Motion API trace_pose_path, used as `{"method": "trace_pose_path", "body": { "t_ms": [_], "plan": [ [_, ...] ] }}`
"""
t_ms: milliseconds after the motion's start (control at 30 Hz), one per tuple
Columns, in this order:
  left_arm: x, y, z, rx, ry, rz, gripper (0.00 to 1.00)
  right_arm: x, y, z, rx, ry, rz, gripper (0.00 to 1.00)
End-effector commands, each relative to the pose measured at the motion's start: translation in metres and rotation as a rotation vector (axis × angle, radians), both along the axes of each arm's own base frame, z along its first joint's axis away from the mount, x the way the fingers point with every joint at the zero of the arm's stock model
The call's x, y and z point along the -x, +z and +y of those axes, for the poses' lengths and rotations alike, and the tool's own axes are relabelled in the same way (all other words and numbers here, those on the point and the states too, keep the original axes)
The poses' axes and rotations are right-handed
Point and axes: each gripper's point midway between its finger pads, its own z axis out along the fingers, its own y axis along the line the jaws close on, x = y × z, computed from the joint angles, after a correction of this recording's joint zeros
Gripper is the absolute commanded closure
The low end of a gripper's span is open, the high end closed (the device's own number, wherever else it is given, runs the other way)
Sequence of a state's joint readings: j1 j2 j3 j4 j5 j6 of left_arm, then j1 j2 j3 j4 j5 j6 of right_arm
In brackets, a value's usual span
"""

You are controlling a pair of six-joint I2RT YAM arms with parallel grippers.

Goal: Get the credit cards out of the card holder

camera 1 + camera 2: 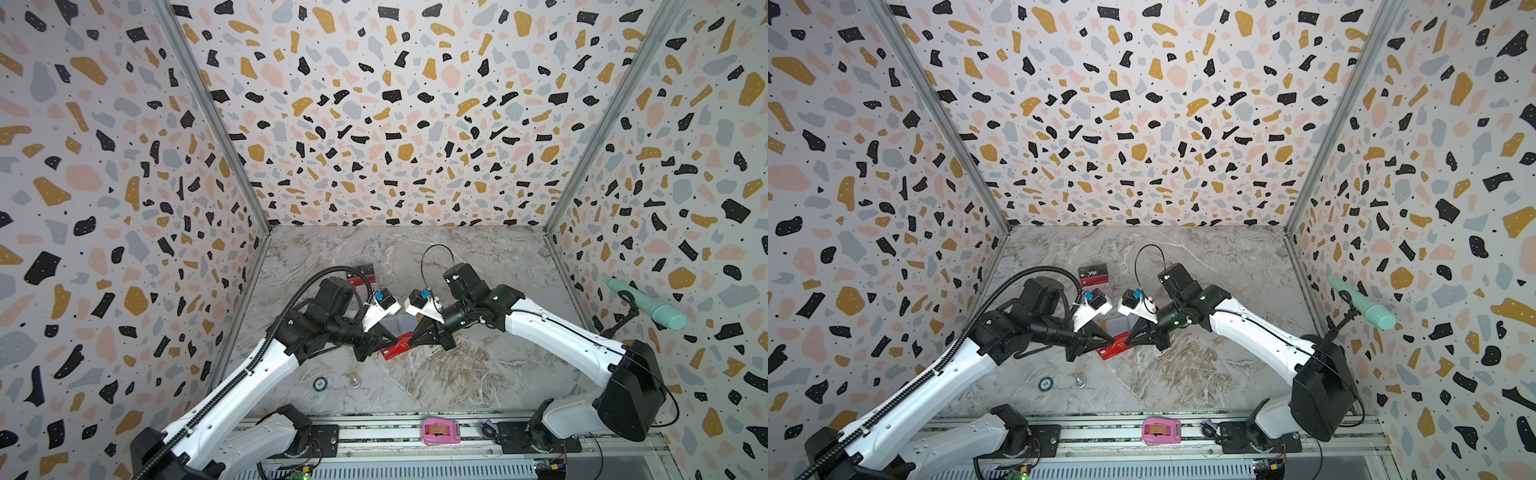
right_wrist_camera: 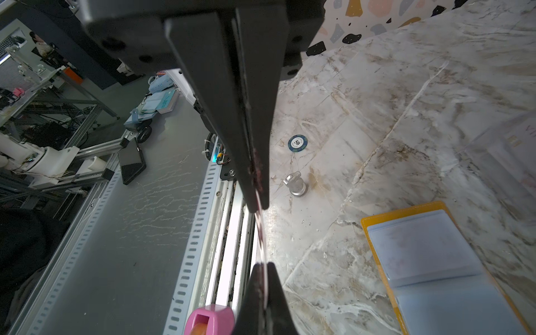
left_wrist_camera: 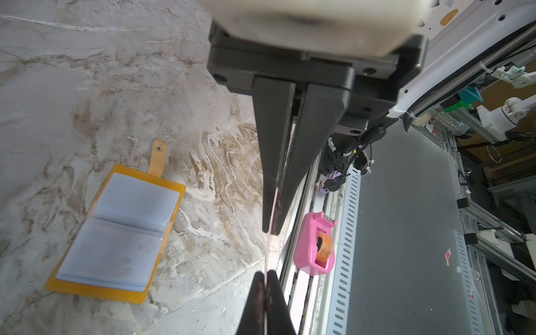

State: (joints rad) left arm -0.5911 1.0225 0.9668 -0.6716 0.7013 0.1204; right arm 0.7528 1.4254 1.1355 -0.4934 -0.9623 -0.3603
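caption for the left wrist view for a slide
Left gripper and right gripper pinch one thin dark red card edge-on; mustard-yellow card holder lies open.

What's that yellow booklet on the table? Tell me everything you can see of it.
The card holder is a mustard-yellow, leather-like booklet lying open and flat on the marble table. Clear bluish plastic sleeves fill it; faint pink marks show through one. A snap tab sticks out from one edge. Nothing else touches it.

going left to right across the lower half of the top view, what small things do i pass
poker chip → silver knob → dark red card → pink tape dispenser on the front rail → teal tool by the right wall
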Motion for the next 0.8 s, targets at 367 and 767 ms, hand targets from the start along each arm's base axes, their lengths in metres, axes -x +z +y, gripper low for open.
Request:
{"method": "trace_pose_path", "body": {
  "t_ms": [367,767],
  "plan": [
    [-0.056,0.000,0.017,-0.132,0.206,-0.226,1.00,-0.030,0.023,-0.025,-0.078,-0.241,-0.097,0.18],
    [-0.099,0.009,0.035,-0.142,0.048,-0.475,1.00,-0.078,0.023,-0.059,-0.061,-0.562,-0.169,0.12]
  ]
}}
